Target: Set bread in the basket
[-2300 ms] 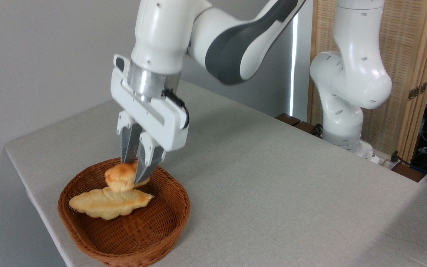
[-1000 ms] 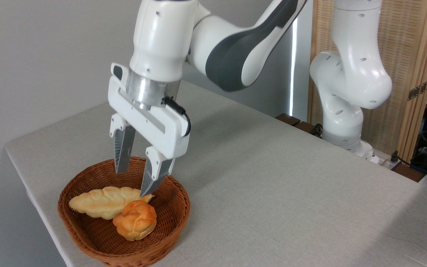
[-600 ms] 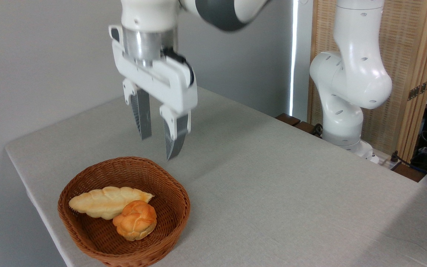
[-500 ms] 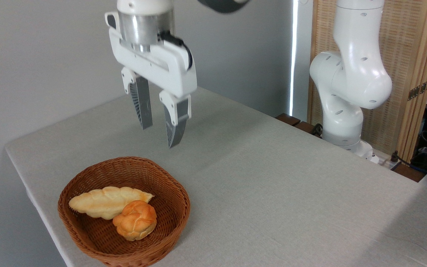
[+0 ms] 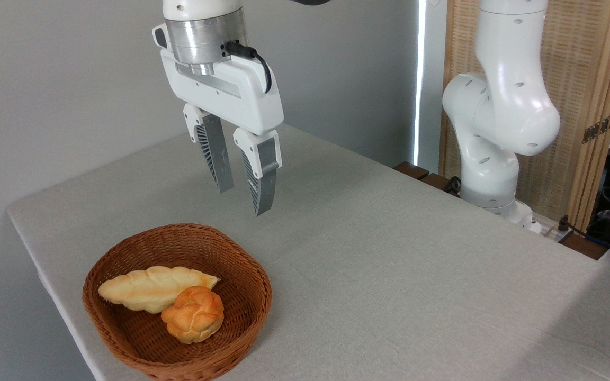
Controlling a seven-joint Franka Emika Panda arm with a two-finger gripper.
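Observation:
The bread (image 5: 193,314), a small round golden-orange bun with a knotted top, lies inside the reddish-brown wicker basket (image 5: 241,312) at the table's front left corner. It rests against a longer pale braided loaf (image 5: 149,287) in the same basket. My gripper (image 5: 244,201) hangs open and empty above the table, up and to the right of the basket's far rim, well clear of the bread.
The grey table (image 5: 389,275) stretches to the right of the basket; its front-left edge runs close to the basket. The arm's white base (image 5: 495,137) stands at the far right edge, with a wooden screen and cables behind it.
The gripper let go of the bun, which now lies in the basket in front of the loaf. It then rose and shifted right, staying open.

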